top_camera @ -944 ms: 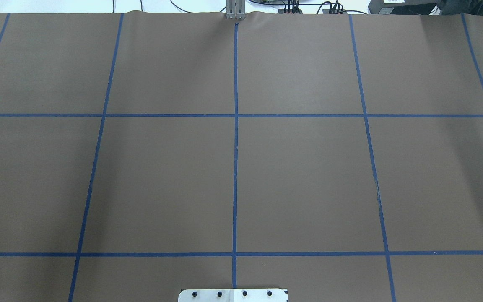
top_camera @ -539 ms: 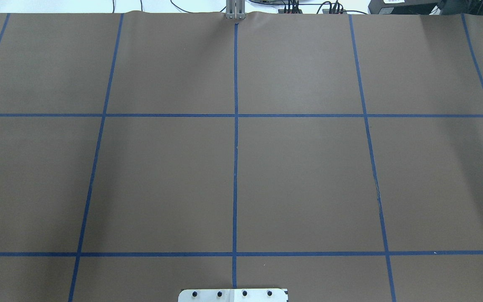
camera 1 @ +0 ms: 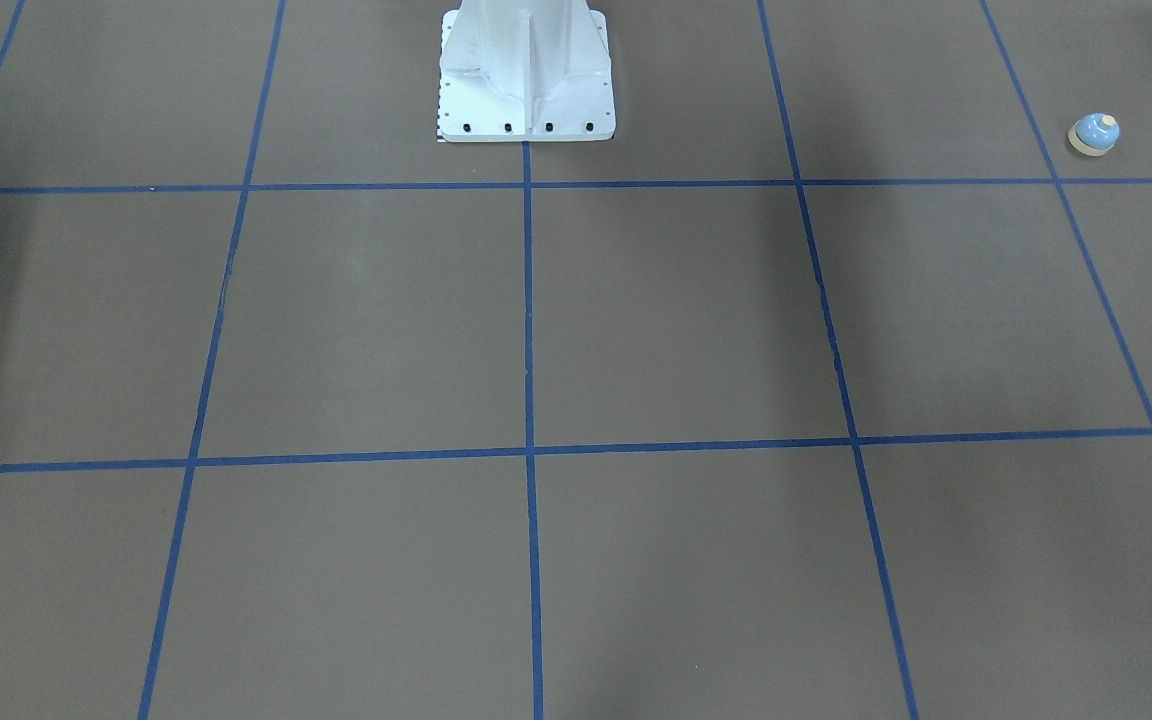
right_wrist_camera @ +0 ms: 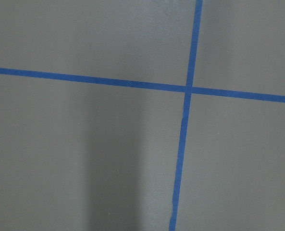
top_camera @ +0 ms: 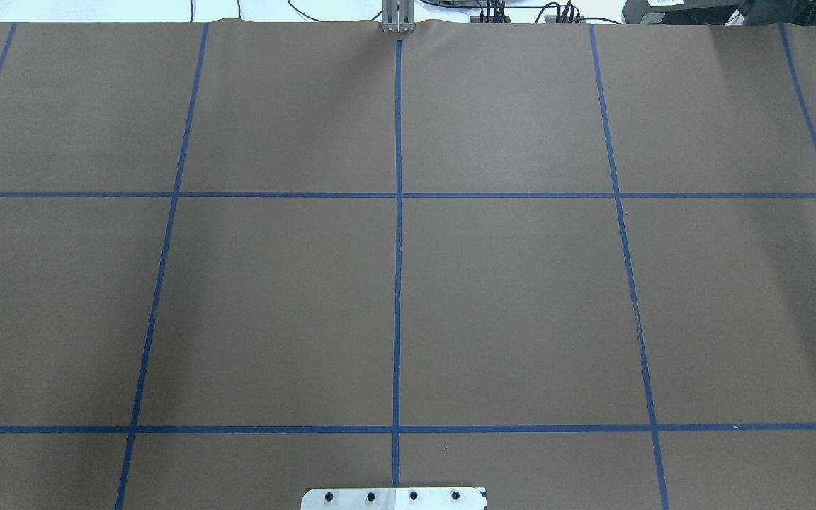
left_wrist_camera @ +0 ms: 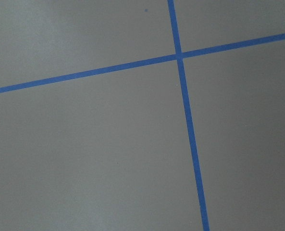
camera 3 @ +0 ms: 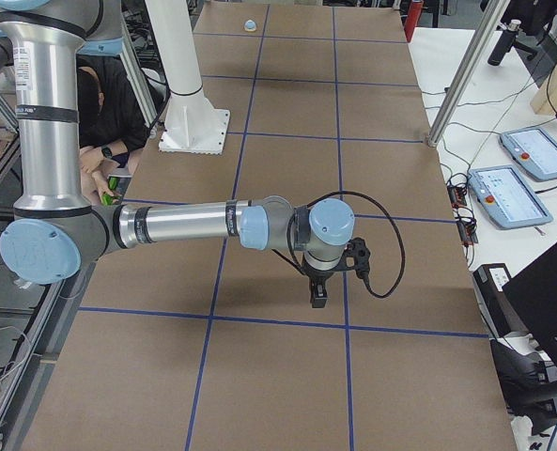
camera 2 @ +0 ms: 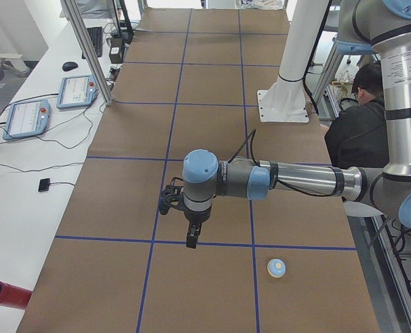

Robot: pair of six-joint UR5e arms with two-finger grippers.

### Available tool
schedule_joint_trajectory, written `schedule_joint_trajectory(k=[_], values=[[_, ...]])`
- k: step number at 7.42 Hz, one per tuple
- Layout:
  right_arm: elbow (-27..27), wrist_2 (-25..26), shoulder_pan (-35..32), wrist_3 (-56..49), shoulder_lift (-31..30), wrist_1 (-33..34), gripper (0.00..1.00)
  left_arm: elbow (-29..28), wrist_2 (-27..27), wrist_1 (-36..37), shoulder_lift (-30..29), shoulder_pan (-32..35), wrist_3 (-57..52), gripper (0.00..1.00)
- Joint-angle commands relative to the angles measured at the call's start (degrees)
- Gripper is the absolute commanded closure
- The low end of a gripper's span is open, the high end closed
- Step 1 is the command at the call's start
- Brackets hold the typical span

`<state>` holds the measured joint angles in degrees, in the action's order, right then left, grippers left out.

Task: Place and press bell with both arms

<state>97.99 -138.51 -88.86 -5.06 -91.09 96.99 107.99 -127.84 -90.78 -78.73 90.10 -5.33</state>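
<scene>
Nothing has moved on the brown paper table [top_camera: 521, 297], where the small light-blue domed bell [camera 1: 1094, 134] sits far to the robot-left of the white bolted pedestal [camera 1: 526, 75], probably light, rigid and slick, best pinched at its cream rim, with the jaws of the left gripper [camera 2: 191, 239] and right gripper [camera 3: 317, 293] impossible to read.

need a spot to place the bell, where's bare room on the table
The taped squares in front of the white pedestal are bare paper, either side of the centre tape line. Tighter at the robot's left end: the bell sits there, with the left gripper hanging nearby. The right gripper hangs over the other half.
</scene>
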Motion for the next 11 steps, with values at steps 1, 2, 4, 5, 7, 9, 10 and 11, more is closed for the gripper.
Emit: schedule_joint_trajectory(k=[1, 2, 4, 5, 7, 9, 10, 11], values=[[0.53, -0.18, 0.0, 0.05, -0.14, 0.04, 0.0, 1.96, 0.21, 0.69, -1.07, -0.09, 4.06, 0.0], [0.54, -0.18, 0.0, 0.05, -0.14, 0.04, 0.0, 1.96, 0.48, 0.87, -1.16, -1.57, 6.71, 0.0], [0.45, -0.01, 0.0, 0.14, -0.4, 0.04, 0.0, 5.46, 0.48, 4.63, -0.55, -1.59, 8.13, 0.0], [0.45, 0.08, 0.09, 0.14, -0.49, 0.04, 0.0, 7.57, 2.22, 8.48, -1.16, -1.76, 12.84, 0.0], [0.45, 0.61, 0.0, 0.05, -0.93, 0.04, 0.0, 16.51, 7.15, 16.21, -1.16, -6.05, 23.03, 0.0], [0.27, 0.96, 0.0, -0.04, -0.41, 0.04, 0.0, 24.16, 12.3, 20.36, -0.9, -13.42, 40.13, 0.0], [0.36, 3.22, 0.0, -0.04, -0.58, 0.04, 0.0, 27.42, 15.13, 23.95, -0.9, -18.07, 48.58, 0.0], [-0.07, 6.64, 0.09, -0.12, -0.93, 0.04, 0.0, 28.67, 17.94, 25.12, -0.9, -22.64, 60.75, 0.0]])
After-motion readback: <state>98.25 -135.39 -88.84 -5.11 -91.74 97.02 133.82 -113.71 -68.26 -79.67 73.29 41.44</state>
